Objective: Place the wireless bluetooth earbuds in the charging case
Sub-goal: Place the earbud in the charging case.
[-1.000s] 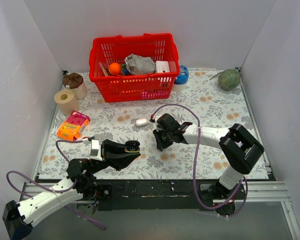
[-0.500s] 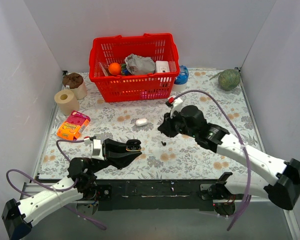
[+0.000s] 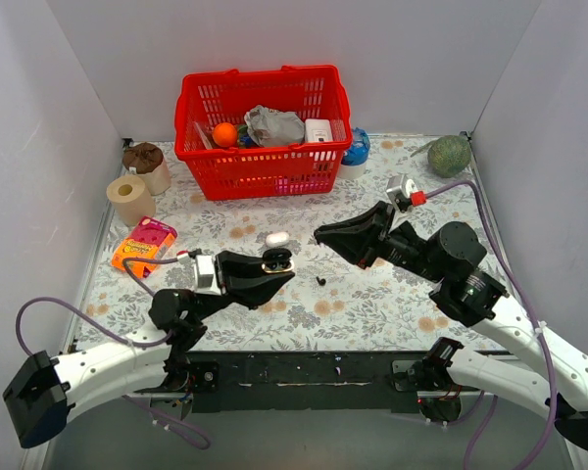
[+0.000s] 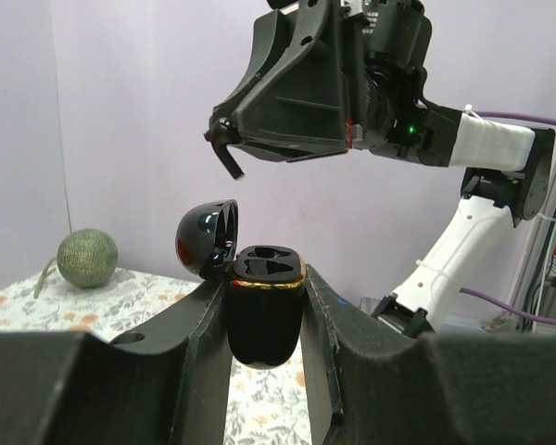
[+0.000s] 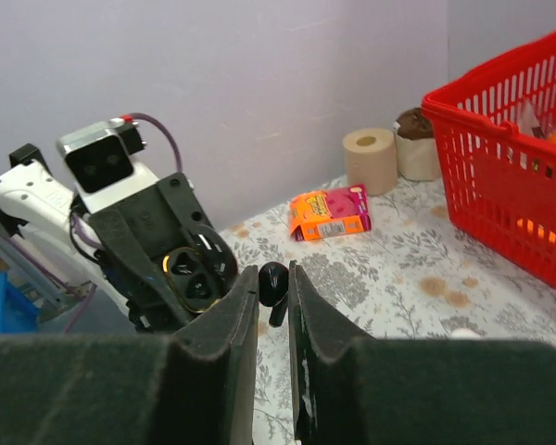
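My left end effector (image 3: pixel 278 268) clamped on open charging case (image 4: pixel 264 311), lid tipped back. My right end effector (image 3: pixel 322 235) pinches one earbud (image 5: pixel 274 281) above case. Second earbud (image 3: pixel 319 281) on worktop (image 3: pixel 421 201).

Left pincer (image 3: pixel 279 267), right pincer (image 3: pixel 322 236) closed, aloft

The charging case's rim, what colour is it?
Gold, around the black charging case; the left wrist view shows it best.
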### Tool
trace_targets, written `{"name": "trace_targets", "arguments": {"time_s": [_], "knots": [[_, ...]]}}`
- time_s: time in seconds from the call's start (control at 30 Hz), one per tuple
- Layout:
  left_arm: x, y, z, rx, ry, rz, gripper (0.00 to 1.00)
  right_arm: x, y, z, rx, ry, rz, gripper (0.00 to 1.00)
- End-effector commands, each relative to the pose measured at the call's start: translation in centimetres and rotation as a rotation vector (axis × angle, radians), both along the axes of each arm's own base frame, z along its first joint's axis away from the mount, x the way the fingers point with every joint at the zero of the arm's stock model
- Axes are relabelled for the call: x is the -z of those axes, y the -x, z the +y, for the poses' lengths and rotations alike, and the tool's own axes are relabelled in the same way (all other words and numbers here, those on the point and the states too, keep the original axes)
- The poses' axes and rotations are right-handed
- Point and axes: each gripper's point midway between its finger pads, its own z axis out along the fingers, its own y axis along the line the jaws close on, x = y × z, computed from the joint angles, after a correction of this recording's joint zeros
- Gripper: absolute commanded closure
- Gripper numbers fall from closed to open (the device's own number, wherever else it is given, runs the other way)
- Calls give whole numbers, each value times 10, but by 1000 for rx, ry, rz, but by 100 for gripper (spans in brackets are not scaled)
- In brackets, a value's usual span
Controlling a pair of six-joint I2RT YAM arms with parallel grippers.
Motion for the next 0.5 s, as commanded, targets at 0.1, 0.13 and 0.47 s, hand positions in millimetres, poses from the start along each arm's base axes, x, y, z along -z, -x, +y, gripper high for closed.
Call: {"name": "trace_targets", "arguments": {"time_s": [0.1, 0.13, 0.47], "knots": [[-54, -2, -19, 56, 129, -112, 100, -63, 31, -8, -105, -144, -250, 99], [-59, -3, -22, 64, 138, -119, 100, -65, 33, -8, -108, -151, -266, 99], [-77, -16, -41, 90, 203, -137, 100, -82, 39, -14, -102, -206, -373, 99]]}}
